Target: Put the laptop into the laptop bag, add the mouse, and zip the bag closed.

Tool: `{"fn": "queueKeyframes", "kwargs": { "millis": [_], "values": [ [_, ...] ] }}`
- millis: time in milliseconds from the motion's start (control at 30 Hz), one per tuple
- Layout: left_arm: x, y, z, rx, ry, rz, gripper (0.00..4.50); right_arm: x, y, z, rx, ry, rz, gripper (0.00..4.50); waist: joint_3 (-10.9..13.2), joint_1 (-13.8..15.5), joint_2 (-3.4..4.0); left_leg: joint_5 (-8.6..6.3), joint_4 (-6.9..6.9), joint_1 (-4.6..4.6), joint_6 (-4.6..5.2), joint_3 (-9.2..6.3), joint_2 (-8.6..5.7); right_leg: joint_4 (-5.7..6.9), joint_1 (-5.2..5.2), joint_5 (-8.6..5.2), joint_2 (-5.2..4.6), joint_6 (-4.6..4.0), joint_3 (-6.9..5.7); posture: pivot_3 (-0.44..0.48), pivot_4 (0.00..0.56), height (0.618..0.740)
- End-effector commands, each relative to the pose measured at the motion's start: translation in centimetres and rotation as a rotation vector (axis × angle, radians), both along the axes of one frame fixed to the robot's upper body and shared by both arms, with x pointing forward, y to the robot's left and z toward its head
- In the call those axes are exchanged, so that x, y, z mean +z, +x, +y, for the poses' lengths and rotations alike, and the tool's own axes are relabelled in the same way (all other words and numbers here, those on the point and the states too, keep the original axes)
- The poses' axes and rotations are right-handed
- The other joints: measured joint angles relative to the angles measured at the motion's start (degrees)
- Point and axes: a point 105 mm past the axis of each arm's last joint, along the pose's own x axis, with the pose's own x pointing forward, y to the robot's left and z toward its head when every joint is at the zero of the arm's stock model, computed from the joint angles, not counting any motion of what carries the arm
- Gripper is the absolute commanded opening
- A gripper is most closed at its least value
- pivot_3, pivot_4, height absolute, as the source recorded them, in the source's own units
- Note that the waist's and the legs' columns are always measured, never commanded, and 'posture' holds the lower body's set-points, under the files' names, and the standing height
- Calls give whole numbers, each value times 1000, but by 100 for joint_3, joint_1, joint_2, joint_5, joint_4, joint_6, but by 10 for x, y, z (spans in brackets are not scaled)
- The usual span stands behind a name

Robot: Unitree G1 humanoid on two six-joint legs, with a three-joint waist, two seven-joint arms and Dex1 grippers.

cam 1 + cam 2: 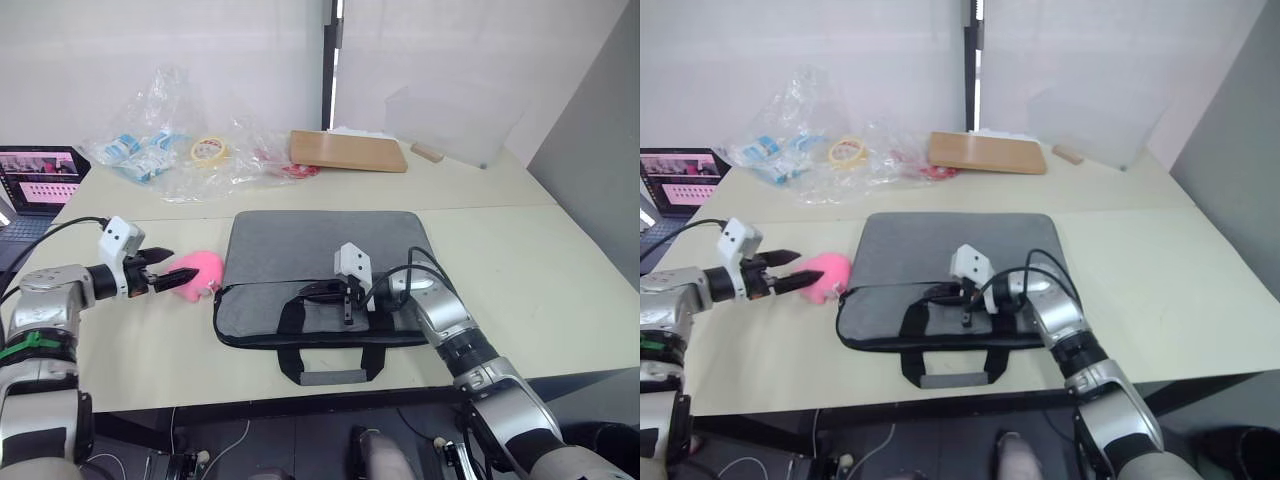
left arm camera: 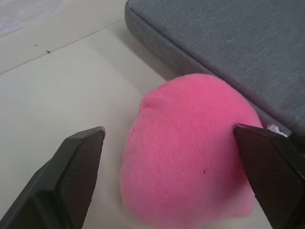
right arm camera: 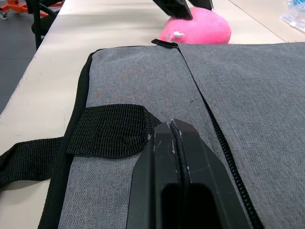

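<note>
Left gripper (image 2: 169, 181) gapes around the pink plush (image 2: 190, 152), gripping nothing; right gripper (image 3: 178, 143) rests pinched shut, empty, on the laptop bag (image 1: 320, 255). Its zip (image 3: 214, 129) looks run closed, so the task seems nearly finished.

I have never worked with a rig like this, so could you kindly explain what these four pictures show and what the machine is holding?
It is a humanoid robot with two arms. Two pictures come from its head, two from its wrists. On the table lies a grey laptop bag. The left gripper is open around a pink plush lump beside the bag, holding nothing yet. The right gripper rests shut on the bag near its zip. Behind lie plastic bags, a tape roll, a wooden board and a dark laptop.
</note>
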Motion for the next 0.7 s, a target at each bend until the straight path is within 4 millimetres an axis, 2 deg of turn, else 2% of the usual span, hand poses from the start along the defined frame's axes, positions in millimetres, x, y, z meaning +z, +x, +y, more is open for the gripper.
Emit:
{"fn": "queueKeyframes", "kwargs": {
  "millis": [33,400,500,700],
  "values": [
    [0,-2,-5,-55,-19,39,3738,-20,0,-8,-32,-65,40,0,0,34,0,0,0,0,0,1,0,0,0,0,0,0,1,0,150,740],
    [0,-24,-11,-155,-17,52,42,-25,8,-10,-90,-74,29,0,0,56,0,-1,-1,1,2,1,17,2,3,0,0,0,7,0,150,740],
    [1,-35,-8,-163,29,40,42,-26,10,-10,-104,-75,25,0,-1,56,0,-1,-1,3,1,1,22,2,4,0,1,0,7,0,150,740],
    [9,-77,-4,-202,55,104,42,-32,12,-8,-110,-98,22,0,0,45,1,-2,-12,18,1,6,32,1,7,-1,12,0,16,0,150,740]
  ]
}}
